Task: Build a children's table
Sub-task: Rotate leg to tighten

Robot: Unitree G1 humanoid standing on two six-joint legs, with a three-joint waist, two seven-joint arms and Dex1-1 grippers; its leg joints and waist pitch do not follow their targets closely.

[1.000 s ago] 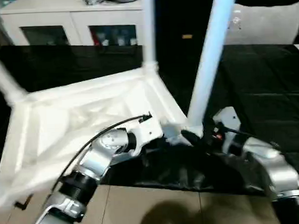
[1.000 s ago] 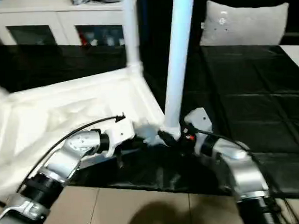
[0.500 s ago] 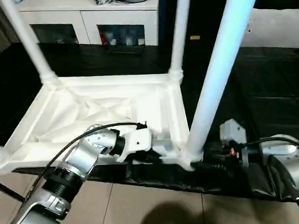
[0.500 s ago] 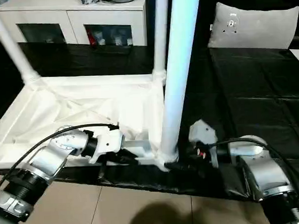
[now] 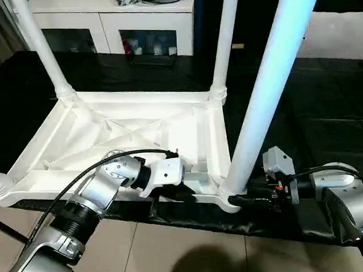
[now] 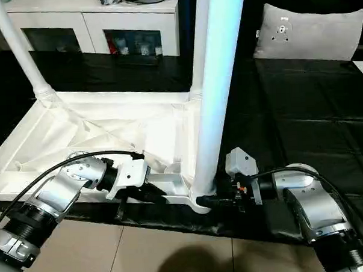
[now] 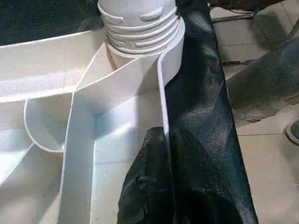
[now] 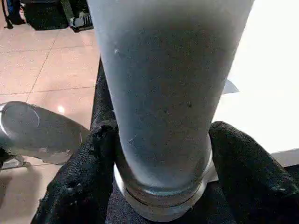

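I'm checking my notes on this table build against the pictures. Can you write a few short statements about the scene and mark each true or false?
1. The table top lies upside down, ribbed underside up. True.
2. The right gripper has a finger on each side of the near leg, at its base. True.
3. The table rests on bare wooden boards. False: it lies on a black sheet.
4. No legs stand in the sockets. False: several legs stand upright in corner sockets.
5. The white cabinet stands beyond the table. True.

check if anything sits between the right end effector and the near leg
Nothing visible does. The right end effector straddles the near leg at its base, one black finger on each side, right above the corner socket of the tabletop.
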